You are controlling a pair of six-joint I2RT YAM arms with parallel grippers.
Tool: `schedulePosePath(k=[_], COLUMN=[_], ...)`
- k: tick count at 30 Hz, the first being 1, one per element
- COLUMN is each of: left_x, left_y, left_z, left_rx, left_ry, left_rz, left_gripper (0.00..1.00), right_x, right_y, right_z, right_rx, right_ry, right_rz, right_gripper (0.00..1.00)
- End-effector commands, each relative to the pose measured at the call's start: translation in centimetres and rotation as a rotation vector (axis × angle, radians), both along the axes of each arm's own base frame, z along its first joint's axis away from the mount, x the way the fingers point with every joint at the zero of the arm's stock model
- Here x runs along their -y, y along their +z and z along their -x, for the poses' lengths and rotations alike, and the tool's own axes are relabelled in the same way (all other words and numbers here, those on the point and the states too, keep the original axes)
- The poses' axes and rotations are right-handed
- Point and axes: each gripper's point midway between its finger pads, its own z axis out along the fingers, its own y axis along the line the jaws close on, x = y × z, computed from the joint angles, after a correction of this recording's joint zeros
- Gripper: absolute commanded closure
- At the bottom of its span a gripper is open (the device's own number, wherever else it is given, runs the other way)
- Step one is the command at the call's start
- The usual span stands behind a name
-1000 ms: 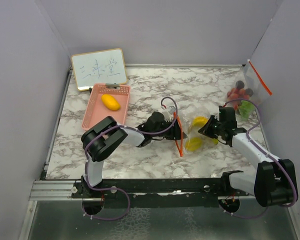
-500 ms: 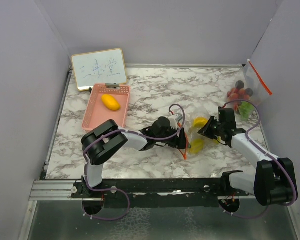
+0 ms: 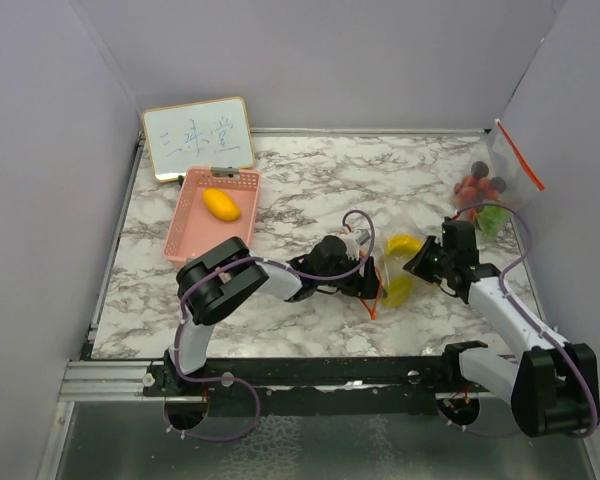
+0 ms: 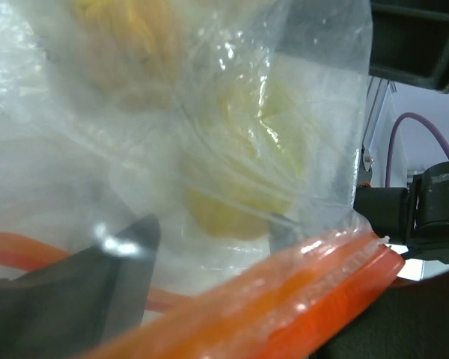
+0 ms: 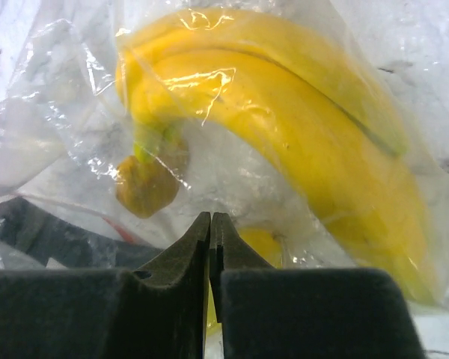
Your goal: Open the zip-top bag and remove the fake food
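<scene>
Just beyond right hand [image 5: 209,222], banana [image 5: 292,127].

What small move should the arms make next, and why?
Probably the left pincer should pull the orange zip away from the right pincer. The zip strips look spread apart, the banana is inside the zip-top bag, and the right pincer is shut on its film.

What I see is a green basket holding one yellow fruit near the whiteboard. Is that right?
Not quite: the basket is pink, not green. The top external view shows it holding one yellow fruit near the whiteboard.
</scene>
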Motion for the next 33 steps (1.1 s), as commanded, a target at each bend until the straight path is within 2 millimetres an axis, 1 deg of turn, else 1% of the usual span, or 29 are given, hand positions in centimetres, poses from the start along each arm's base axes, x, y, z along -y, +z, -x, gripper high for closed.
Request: schedulePosePath(k=[1,2,5,8,12,17,20,24,29,33], left_x=[1.0,1.1,1.3,1.4,1.7,1.8,2.0,2.2,2.4,2.0], left_y=[0.8,0.9,1.0,1.1,1.2,1.5,1.6,1.6,1.9,1.8], left_z=[-0.3,-0.4,-0.6,-0.8,-1.0,-1.1,-1.0,-0.7,0.0,0.6], left_rx=[0.006,0.011,0.016,0.018,0.013,0.012,0.006,-0.018,-0.050,-0.068], left_ry=[0.007,0.008,0.008,0.013,0.015,0.013,0.011,-0.001,-0.025,-0.031], left_rz=[0.033,0.033,0.033,0.036,0.041,0.052,0.061,0.072,0.108,0.115], left_gripper=[0.38,0.38,0.38,0.38,0.38,0.38,0.38,0.38,0.38,0.39], right_x=[1.6,1.8,2.2,1.6,0.5,-0.4,-1.9,-2.9,-3.6,-3.4], right_y=[2.9,3.4,3.6,2.7,1.2,0.0,-0.9,-1.7,-1.1,-0.9], right_z=[0.1,0.3,1.2,2.0,3.1,4.1,4.5,4.7,4.4,4.0], right_rx=[0.083,0.093,0.051,-0.023,-0.090,-0.086,-0.100,-0.127,-0.089,-0.080], right_ry=[-0.063,-0.066,-0.085,-0.082,-0.078,-0.069,-0.024,-0.006,0.004,0.000], right_rz=[0.058,0.065,0.076,0.042,-0.021,-0.087,-0.168,-0.223,-0.276,-0.264], right_gripper=[0.91,0.89,0.86,0.83,0.83,0.83,0.83,0.85,0.86,0.86])
